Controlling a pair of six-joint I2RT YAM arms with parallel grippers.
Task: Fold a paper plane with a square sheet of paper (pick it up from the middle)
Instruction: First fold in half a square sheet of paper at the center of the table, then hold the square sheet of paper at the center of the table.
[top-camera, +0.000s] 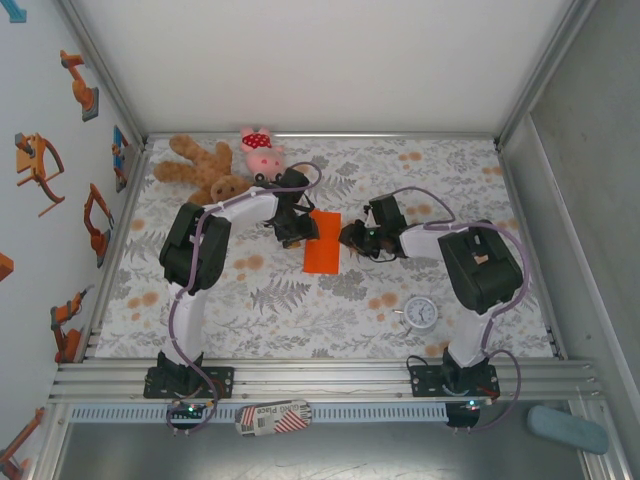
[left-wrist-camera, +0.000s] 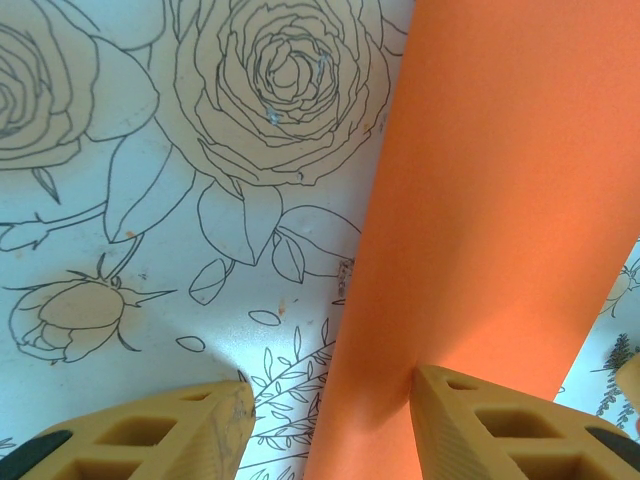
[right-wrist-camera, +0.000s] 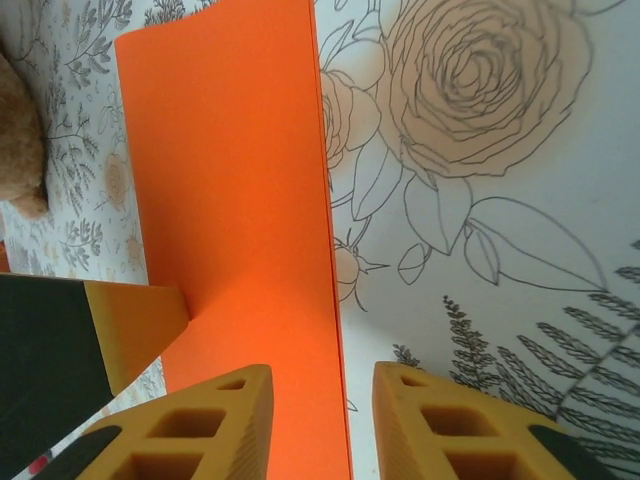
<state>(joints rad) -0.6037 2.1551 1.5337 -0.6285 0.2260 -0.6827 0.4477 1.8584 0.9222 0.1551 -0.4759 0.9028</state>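
Orange paper sheet (top-camera: 322, 255) is lying flat as a narrow rectangle on the floral tablecloth (top-camera: 300, 310) mid-table, sitting between your two grippers and well apart from the teddy bear (top-camera: 205, 170) and the round white clock (top-camera: 420, 313). Your left gripper (left-wrist-camera: 330, 400) is standing partly open astride one long edge of the sheet, one finger (left-wrist-camera: 490, 430) sitting on the orange and the other (left-wrist-camera: 170, 440) over bare cloth. Your right gripper (right-wrist-camera: 322, 390) is straddling the opposite long edge with a narrower gap, clamping nothing, one finger (right-wrist-camera: 200, 430) over paper and the other (right-wrist-camera: 460, 430) over cloth.
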